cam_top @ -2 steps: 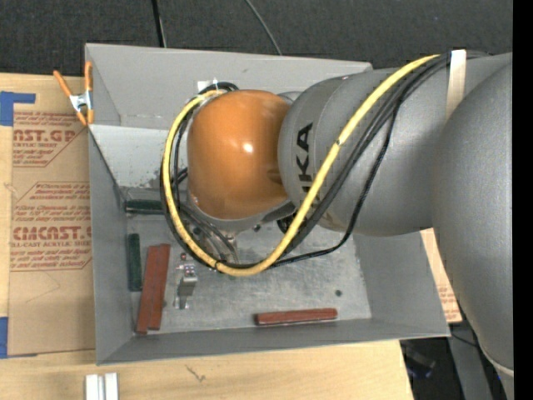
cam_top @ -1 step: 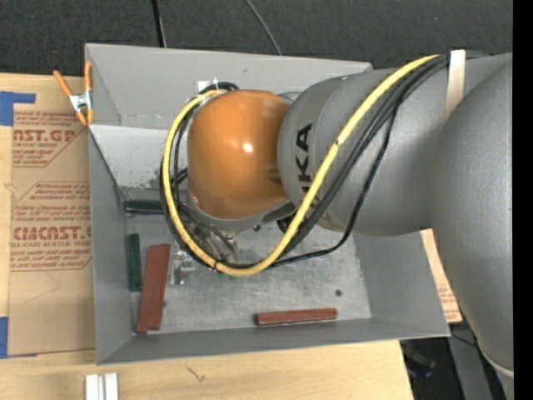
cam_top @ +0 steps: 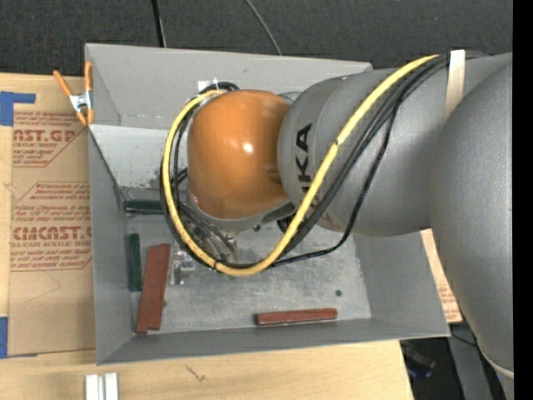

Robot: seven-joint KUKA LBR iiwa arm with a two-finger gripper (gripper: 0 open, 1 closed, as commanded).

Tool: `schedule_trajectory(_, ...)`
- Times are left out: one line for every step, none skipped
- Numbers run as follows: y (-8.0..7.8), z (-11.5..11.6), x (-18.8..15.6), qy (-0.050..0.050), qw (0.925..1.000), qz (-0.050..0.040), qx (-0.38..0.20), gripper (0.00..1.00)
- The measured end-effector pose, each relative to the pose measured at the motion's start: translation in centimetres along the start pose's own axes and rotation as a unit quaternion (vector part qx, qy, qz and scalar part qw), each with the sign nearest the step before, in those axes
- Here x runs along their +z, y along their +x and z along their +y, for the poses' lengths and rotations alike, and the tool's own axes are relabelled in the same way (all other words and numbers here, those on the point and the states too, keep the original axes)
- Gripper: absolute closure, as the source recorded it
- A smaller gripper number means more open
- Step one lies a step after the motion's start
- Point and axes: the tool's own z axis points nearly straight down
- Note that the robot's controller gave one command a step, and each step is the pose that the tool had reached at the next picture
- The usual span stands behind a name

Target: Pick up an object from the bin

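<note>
Where the pincer (cam_top: 184, 262) hangs, the left reddish bar (cam_top: 152, 288) points up-view.

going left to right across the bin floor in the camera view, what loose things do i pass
dark green stick → reddish-brown block → long reddish-brown stick

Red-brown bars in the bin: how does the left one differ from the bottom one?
The left bar runs up the view; the bottom bar runs across it. The left bar looks wider than the bottom bar. The left bar lies beside a dark green stick; the bottom bar lies alone. Both are straight and red-brown.
</note>
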Motion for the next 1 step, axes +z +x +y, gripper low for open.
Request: schedule_trajectory(-0.78, -0.03, 2.44, -0.002, 0.9991, -0.0035, 0.043, 1.0)
